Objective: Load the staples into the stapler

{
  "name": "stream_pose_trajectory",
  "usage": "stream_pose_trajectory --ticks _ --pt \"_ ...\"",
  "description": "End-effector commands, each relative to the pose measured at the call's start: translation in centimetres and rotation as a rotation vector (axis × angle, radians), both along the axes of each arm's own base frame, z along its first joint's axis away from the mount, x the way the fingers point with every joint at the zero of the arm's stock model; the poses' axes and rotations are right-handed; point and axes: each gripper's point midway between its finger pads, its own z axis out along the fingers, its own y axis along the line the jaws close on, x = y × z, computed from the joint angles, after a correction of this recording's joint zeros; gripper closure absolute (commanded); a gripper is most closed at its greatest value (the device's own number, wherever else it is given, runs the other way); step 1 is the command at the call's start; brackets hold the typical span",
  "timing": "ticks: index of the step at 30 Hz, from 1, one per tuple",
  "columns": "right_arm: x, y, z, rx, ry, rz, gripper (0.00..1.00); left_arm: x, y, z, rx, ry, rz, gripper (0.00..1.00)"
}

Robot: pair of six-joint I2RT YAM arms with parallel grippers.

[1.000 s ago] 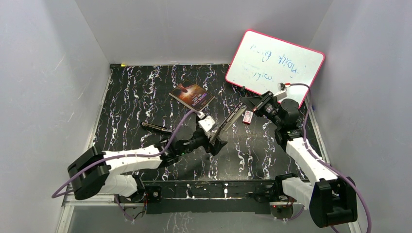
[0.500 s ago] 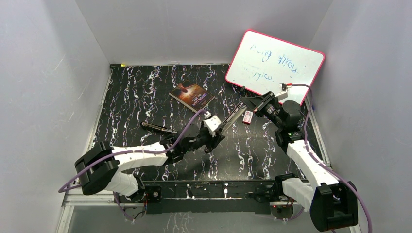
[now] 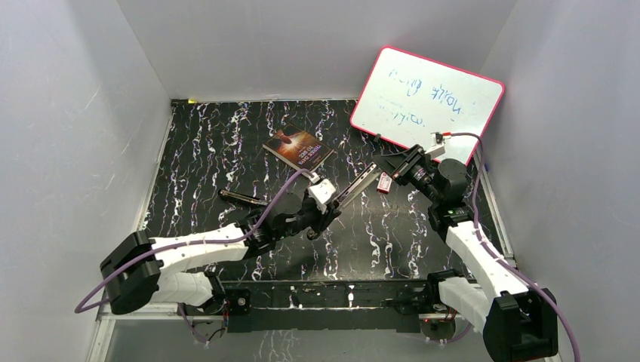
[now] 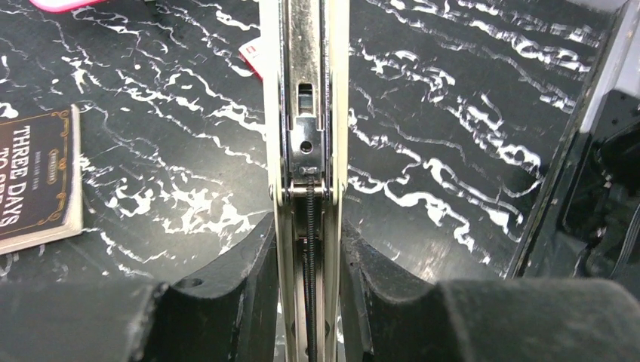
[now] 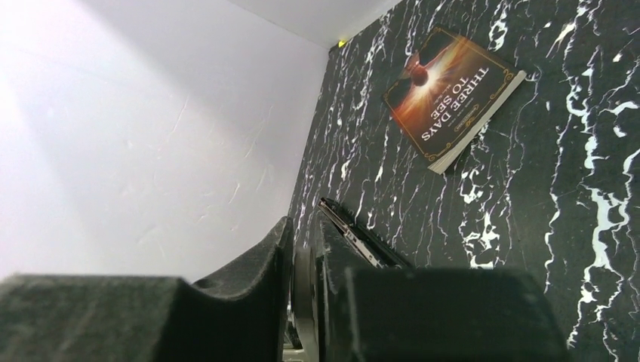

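Left hand (image 4: 306,253) clamped on cream stapler (image 3: 355,185), open magazine rail between fingers. Right hand (image 3: 394,167) narrow, fingers almost together; whether anything pinched, cannot tell. White-and-red staple box (image 3: 384,181) on tabletop (image 3: 204,151), just beside stapler's far end. Single staples too small to see.

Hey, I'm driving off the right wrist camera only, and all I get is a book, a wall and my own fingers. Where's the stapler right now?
Observer: The left gripper is clamped on the stapler, with its open channel facing that wrist's camera.
Operator: And the staple box?
Observer: The little white-and-red box sits by the stapler's far end, close to the right gripper.
Operator: Anything else I'm missing?
Observer: A red-rimmed whiteboard leans in the far right corner.
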Motion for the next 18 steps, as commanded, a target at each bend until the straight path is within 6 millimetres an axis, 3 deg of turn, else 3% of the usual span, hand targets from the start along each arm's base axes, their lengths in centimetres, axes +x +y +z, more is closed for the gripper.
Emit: stream_pose_trajectory --ticks 1,3,6,12,18 --pt "0.6 -1.3 2.4 -0.03 -0.087 -0.074 0.69 -1.8 1.8 0.8 0.051 -0.044 -0.076 1.0" --pt "0.6 -1.6 2.5 -0.05 -0.098 -0.087 0.59 -2.6 2.3 0.7 0.074 -0.045 -0.114 1.0" --pt "0.6 -1.9 3.1 -0.074 -0.124 -0.103 0.52 -3.8 3.1 0.6 0.099 -0.035 -0.16 1.0" --pt "0.5 -2.3 3.4 -0.122 -0.158 -0.123 0.49 -5.8 4.4 -1.0 0.212 -0.05 -0.29 1.0" --pt "0.2 -2.3 2.5 -0.167 -0.161 -0.106 0.48 -7.2 6.0 -4.8 0.465 -0.03 -0.46 1.0"
